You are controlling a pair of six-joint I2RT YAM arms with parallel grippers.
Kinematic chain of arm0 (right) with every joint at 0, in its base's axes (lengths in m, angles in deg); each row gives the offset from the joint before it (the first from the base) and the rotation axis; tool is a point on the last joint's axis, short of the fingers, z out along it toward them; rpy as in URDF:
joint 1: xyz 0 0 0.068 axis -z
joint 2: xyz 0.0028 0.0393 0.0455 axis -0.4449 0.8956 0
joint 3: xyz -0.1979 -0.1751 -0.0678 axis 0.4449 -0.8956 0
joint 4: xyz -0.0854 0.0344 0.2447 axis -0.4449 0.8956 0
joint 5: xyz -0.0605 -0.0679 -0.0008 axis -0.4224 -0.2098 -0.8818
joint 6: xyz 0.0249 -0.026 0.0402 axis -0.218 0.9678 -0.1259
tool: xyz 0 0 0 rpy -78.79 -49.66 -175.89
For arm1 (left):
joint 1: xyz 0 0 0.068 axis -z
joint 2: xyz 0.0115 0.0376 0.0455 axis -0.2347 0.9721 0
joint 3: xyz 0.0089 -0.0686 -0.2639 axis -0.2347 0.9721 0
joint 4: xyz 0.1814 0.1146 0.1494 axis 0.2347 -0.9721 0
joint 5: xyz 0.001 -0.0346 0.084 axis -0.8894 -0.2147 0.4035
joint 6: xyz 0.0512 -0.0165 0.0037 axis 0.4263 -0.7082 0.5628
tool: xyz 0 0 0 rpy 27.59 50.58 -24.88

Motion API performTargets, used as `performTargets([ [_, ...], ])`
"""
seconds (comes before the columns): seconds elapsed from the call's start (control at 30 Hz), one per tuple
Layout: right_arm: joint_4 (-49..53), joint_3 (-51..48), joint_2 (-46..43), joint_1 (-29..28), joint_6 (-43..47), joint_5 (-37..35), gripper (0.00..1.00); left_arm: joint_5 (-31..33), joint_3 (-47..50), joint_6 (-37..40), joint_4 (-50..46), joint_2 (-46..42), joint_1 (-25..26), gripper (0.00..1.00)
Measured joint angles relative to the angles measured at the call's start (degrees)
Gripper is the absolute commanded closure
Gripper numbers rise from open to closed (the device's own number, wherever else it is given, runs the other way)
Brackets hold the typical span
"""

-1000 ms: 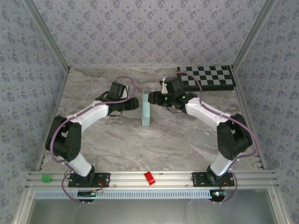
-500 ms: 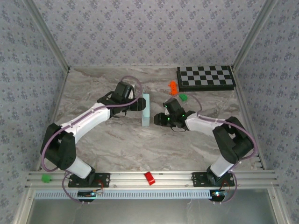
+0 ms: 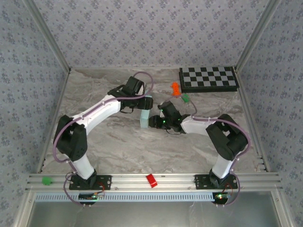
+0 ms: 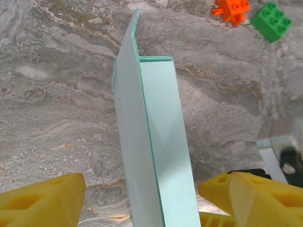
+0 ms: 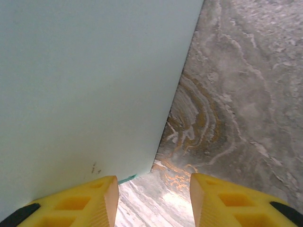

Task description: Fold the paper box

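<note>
The paper box [image 3: 144, 120] is a narrow pale aqua box standing on edge mid-table. In the left wrist view the paper box [image 4: 152, 142] rises between my yellow fingers [image 4: 45, 202], one thin flap [image 4: 129, 75] standing along its left side. My left gripper [image 3: 145, 102] straddles its far end, open, with a gap on both sides. My right gripper [image 3: 153, 122] sits low against the box's right side. There its jaws are open over bare table, and the box wall [image 5: 90, 80] stands just past the left finger [image 5: 71, 203].
A black-and-white checkered board [image 3: 208, 79] lies at the back right. An orange brick [image 3: 175, 88] and a green brick [image 3: 186, 98] sit just right of the box. A red brick [image 3: 151, 180] and a green one [image 3: 46, 180] rest on the front rail.
My left gripper has moved right onto the box's far end and opened wider. My right gripper has come down and toward the front along the box's right side, jaws narrowing a little.
</note>
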Motion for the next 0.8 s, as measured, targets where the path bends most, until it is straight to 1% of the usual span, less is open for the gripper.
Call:
performTargets([
  [0.2,-1.4,-0.2,-0.3,-0.1,-0.6,-0.1,0.55,1.7,-4.1,2.9,-3.6,4.7,1.0,0.26],
  [0.33,-0.3,-2.3,-3.6,0.9,-0.3,-1.2,0.54,3.0,-6.4,4.7,-4.9,7.4,2.2,0.31],
  [0.47,1.5,-4.5,-7.6,3.5,0.7,-2.3,0.54,3.6,-8.5,5.7,-6.5,10.3,2.7,0.38],
  [0.6,2.9,-7.1,-11.0,7.0,1.4,-2.9,0.54,4.9,-8.9,6.5,-7.4,11.8,2.9,0.48],
  [0.73,4.4,-8.9,-13.2,9.3,2.1,-3.3,0.54,5.9,-8.9,7.6,-7.8,11.8,2.9,0.53],
  [0.8,4.8,-9.4,-13.7,10.1,2.4,-3.3,0.54,6.1,-8.9,8.4,-7.8,11.8,2.9,0.53],
])
